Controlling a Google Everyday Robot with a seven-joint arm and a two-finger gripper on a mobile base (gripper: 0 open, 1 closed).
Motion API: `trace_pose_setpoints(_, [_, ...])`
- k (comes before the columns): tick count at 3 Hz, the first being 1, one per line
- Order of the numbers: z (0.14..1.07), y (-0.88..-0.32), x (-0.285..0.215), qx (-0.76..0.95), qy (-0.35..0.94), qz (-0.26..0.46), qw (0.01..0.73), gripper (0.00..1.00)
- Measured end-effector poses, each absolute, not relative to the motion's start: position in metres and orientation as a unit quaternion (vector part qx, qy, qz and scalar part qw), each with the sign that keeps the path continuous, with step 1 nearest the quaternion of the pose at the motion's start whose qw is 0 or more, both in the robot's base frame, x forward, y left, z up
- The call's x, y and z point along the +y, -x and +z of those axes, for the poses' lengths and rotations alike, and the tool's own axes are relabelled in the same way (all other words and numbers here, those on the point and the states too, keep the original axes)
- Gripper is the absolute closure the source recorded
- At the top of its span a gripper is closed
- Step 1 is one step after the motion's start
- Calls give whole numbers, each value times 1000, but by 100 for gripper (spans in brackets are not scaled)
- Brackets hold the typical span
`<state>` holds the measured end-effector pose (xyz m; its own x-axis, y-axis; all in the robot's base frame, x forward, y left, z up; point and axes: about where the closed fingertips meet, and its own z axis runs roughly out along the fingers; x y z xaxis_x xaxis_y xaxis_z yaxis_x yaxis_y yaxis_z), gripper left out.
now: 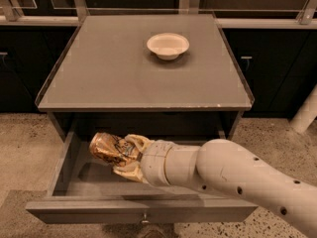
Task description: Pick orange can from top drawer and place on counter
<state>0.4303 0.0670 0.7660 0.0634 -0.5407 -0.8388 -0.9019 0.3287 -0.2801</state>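
Gripper (pixel 128 155) sits in the lower left of centre, over the open top drawer (pixel 148 213). Its jaws are closed on the orange can (pixel 105 147). The can lies tilted, its end pointing toward the left of the frame, above the drawer floor with a shadow beneath it. The white arm (pixel 237 177) enters from the lower right. The table (pixel 109 78) fills the upper centre and carries a white bowl (pixel 168 45) toward its far side, well apart from the can.
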Motion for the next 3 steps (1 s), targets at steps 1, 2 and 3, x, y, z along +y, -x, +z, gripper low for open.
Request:
trace_pose_setpoints(1, [797,-449,65,631,583,163,486,100])
trace_pose_setpoints(2, [844,-488,52,600,638,121,468,100])
trace_pose_setpoints(3, [864,-534,33,602,668,99,426,100])
